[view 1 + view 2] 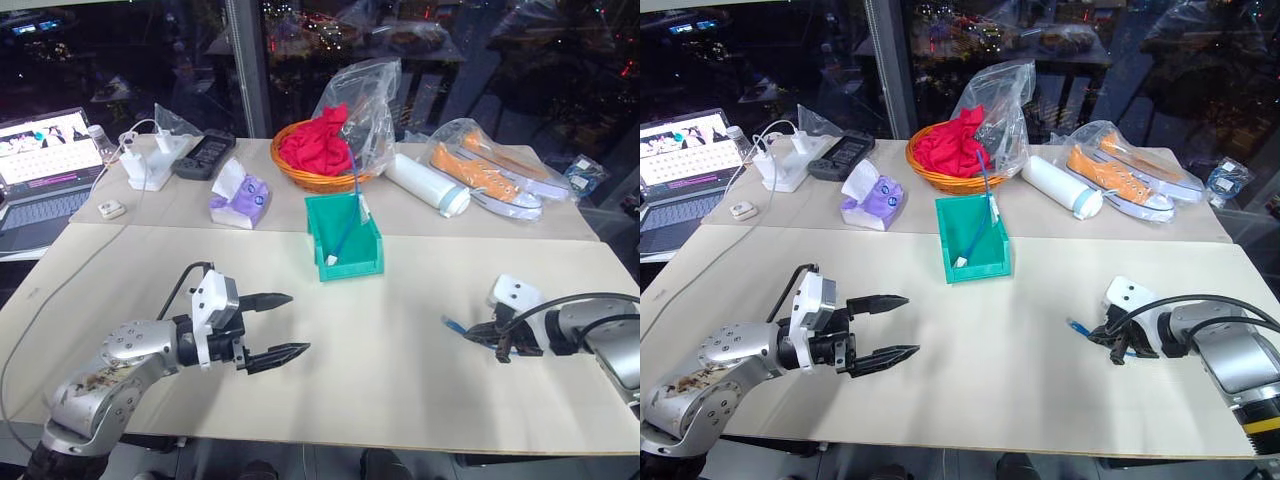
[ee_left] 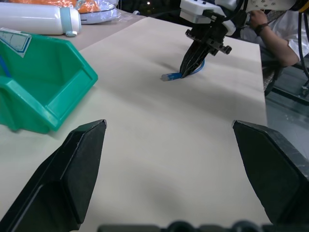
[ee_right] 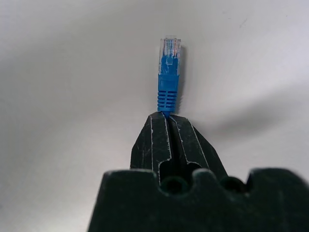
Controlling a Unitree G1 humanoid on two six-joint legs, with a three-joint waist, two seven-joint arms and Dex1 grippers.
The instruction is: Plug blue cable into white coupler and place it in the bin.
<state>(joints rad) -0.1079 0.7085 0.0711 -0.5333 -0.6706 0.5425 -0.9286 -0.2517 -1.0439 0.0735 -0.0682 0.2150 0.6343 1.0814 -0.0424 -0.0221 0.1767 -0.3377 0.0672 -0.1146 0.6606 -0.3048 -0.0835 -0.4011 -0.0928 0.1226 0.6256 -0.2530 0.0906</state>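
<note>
The right gripper (image 1: 478,333) reaches low over the desk (image 1: 380,360), tilted down, its fingers (image 3: 166,140) clenched on the blue cable (image 3: 168,87) just behind the clear plug, which sticks out past the tips near the surface. The left gripper (image 1: 285,327) hangs level above the desk, fingers released and spread wide. The bin (image 1: 366,262) stands farther back with another blue cord in it. Behind it are a basket (image 1: 310,180), shoes (image 1: 480,168) and a laptop (image 1: 40,170).
</note>
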